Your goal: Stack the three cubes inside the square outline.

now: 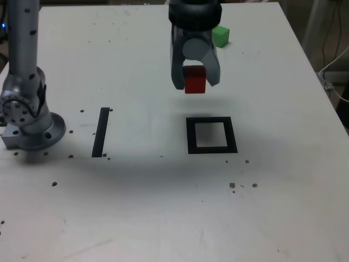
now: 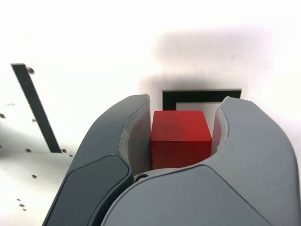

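No text, label, brand, number or sign can be read in either view. The red cube, the green cube, the gripper, the arm's base and the white table all show plain surfaces without lettering. The black tape of the square outline and the straight tape strip carries no markings either
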